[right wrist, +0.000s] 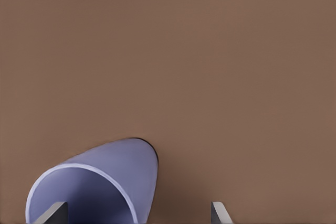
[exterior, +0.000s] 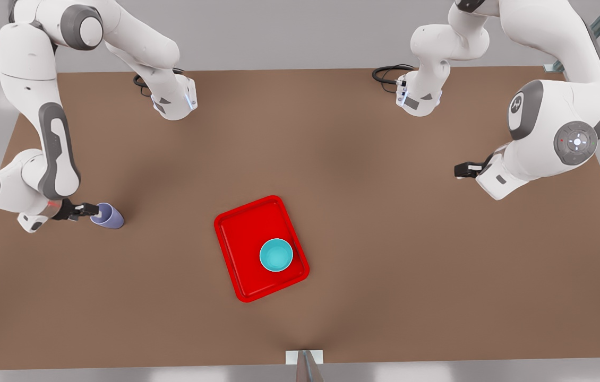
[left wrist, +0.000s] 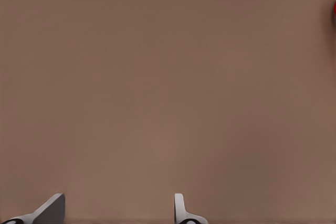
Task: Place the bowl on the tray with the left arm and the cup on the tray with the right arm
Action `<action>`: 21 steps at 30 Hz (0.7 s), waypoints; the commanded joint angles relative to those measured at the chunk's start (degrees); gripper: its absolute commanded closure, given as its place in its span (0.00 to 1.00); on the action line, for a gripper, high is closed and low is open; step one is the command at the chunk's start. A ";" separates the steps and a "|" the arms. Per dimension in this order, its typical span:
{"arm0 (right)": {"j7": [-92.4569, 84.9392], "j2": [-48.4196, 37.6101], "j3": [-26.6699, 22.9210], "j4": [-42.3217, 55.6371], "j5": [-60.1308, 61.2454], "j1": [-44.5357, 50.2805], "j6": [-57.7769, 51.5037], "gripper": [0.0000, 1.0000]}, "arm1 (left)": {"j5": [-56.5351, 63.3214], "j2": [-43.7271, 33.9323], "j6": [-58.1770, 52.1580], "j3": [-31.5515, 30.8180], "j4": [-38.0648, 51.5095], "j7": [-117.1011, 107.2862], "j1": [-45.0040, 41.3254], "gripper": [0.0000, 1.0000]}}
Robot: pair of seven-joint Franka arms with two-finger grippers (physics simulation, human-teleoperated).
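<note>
The teal bowl sits upright inside the red tray at mid-table, toward the tray's near right corner. The lavender cup rests on the table at the front view's left and looks tilted. My right gripper is open at the cup's rim. In the right wrist view the cup opens toward the camera and the right gripper straddles its wall, one finger inside the mouth and the other outside. My left gripper hangs open and empty over bare table at the front view's right. The left wrist view shows that gripper and a sliver of the tray.
Both arm bases stand at the table's far edge, with black cables beside them. A grey post stands at the middle of the near edge. Brown tabletop spreads around the tray.
</note>
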 commanded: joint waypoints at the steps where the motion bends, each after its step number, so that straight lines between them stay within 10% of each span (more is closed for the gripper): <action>1: 0.00 0.28 0.00 0.00 0.00 -0.01 0.00 0.00 | 0.00 0.00 0.00 0.00 -0.01 -0.08 0.00 0.00; 6: 0.00 1.25 0.00 0.00 -0.09 -0.01 -0.09 0.08 | 0.00 -0.09 -0.17 0.00 -0.01 -0.08 0.00 0.00; 11: 0.79 2.22 0.00 0.27 -0.26 0.08 -0.09 0.78 | -0.09 0.00 -0.17 0.00 -0.09 -0.08 0.00 0.00; 21: 0.88 2.92 0.00 0.79 -0.35 0.26 0.09 0.79 | -0.79 0.35 -0.09 0.00 -0.09 0.01 0.09 0.00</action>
